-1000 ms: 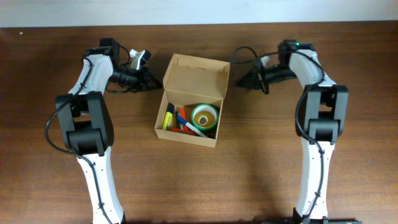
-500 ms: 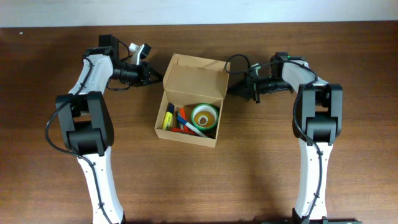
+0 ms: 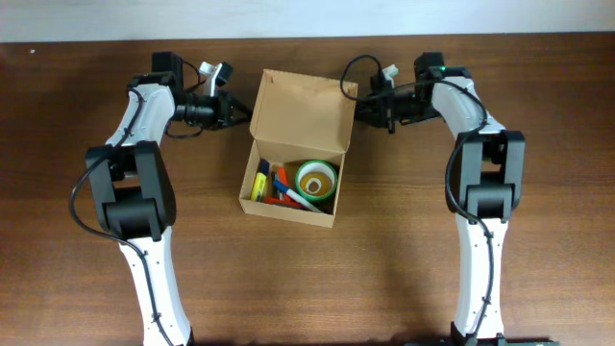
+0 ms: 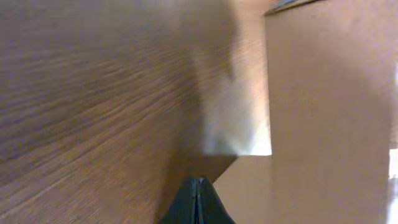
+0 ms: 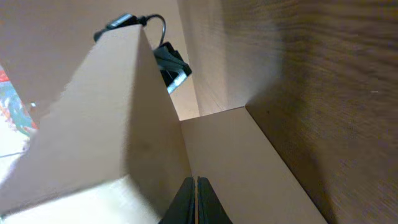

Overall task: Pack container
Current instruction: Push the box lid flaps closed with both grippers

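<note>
The container point(image 3: 286, 212), a tan cardboard box, sits mid-table with its hinged lid point(image 3: 303, 108) standing up at the far side. Inside lie a green and yellow tape roll point(image 3: 316, 180) and several coloured markers point(image 3: 277, 186). My left gripper point(image 3: 236, 110) is shut and empty, its tip at the lid's left edge. In the left wrist view the shut fingertips point(image 4: 198, 188) point at the cardboard point(image 4: 323, 118). My right gripper point(image 3: 361, 109) is shut and empty, against the lid's right edge. Its tip point(image 5: 196, 188) rests by the cardboard flap point(image 5: 106, 118).
Dark wooden table point(image 3: 538, 250) all round the box. Both arms reach in from the near side, and their cables loop near the lid's top corners. The left gripper's camera housing point(image 5: 169, 63) shows past the flap in the right wrist view.
My right gripper has swung left and away from me, up to the lid's right edge. The left gripper has edged closer to the lid's left edge. The lid now looks taller from above.
</note>
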Controlling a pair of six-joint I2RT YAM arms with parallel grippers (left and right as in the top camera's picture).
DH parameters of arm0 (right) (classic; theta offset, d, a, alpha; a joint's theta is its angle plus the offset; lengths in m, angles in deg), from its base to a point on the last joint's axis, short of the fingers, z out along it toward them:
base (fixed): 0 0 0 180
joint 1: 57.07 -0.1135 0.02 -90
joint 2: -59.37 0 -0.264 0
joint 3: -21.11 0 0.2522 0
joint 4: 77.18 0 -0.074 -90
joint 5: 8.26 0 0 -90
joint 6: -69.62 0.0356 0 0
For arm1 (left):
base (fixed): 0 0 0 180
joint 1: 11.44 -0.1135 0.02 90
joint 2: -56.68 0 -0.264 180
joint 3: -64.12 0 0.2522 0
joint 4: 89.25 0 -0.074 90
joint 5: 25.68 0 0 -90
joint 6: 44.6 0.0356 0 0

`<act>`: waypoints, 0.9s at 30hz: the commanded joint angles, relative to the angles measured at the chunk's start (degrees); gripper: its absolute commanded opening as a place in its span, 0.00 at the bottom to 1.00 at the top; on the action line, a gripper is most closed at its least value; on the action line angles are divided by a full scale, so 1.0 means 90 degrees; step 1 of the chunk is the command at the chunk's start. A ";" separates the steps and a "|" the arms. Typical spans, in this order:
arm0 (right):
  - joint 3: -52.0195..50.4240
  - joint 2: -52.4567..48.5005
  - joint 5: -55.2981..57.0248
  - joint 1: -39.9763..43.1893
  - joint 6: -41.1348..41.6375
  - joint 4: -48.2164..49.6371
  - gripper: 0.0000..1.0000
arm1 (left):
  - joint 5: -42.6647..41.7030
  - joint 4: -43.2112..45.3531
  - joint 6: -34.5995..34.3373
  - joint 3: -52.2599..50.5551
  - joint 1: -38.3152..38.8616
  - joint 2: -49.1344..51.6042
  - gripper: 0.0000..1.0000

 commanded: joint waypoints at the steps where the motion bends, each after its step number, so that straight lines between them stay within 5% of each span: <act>1: 0.0124 -0.0032 -0.0204 -0.0153 -0.0172 0.0032 0.04 | -0.0882 0.0049 0.0039 0.0066 0.0007 0.0102 0.01; 6: 0.0971 0.0027 -0.0170 -0.0170 -0.0214 -0.0160 0.04 | -0.1285 -0.0600 0.0527 0.0799 0.0002 0.0100 0.01; 10: 0.1666 0.0027 0.0182 -0.0170 -0.0219 -0.0573 0.04 | 0.0107 -0.3172 0.2344 0.2008 0.0007 0.0100 0.01; 14: 0.2191 0.0027 0.0743 -0.0253 -0.0658 -0.1413 0.04 | 0.0294 -0.4282 0.3070 0.2703 0.0007 0.0100 0.01; 20: 0.3079 0.0027 0.2059 -0.0420 -0.1710 -0.3266 0.04 | 0.0291 -0.4879 0.3621 0.2766 0.0007 0.0100 0.01; 27: 0.3942 0.0034 0.2606 -0.0500 -0.2140 -0.4216 0.04 | 0.0294 -0.4971 0.3752 0.2766 0.0007 0.0100 0.01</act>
